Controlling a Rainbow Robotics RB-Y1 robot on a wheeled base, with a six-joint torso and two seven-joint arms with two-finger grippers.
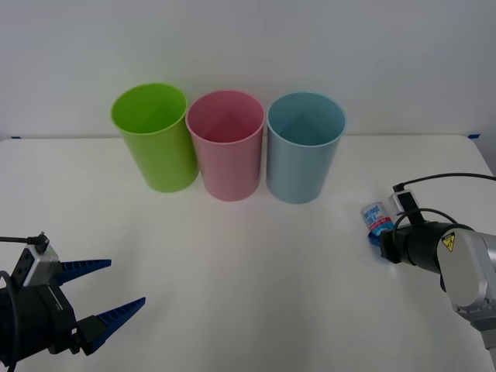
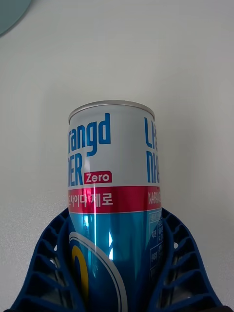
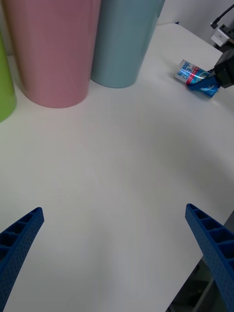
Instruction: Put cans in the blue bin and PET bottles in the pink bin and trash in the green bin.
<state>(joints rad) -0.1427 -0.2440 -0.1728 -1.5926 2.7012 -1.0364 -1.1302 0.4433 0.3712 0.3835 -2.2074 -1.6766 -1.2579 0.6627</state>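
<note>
While the left end effector (image 1: 105, 298) waits high over the desk's (image 1: 248, 279) near left corner, its two blue ribbed fingers (image 3: 19, 239) are spread wide apart with nothing between them; it looks parked, kept clear of the working side.

Along the far edge of the white desk, three tall tapered plastic bins stand upright in a row, mouths open. First comes the lime-green bin (image 1: 155, 139), then the pink bin (image 1: 227, 147) touching or very nearly touching it, then the light-blue bin (image 1: 304, 149) just beside the pink one. All three look empty from the front view, so no item has been sorted yet, as far as can be judged.

Near the desk's right edge, well apart from the bins, is the small slim drink can (image 2: 114, 195) with a white-and-blue label, a red band and a silver top. The right end effector (image 2: 117, 263) is clamped on it: the blue ribbed fingers (image 2: 46, 263) press against both sides of the can's lower body, leaving the lettered upper half and the rim free. In the front view the can (image 1: 377, 219) appears tilted, top pointing toward the bins, and whether it rests on the desk or is just off it I cannot tell. Gripping low on the body probably leaves the top free to go into a bin mouth first. Being a can, it belongs in the light-blue bin, the nearest of the three to this arm.
</note>
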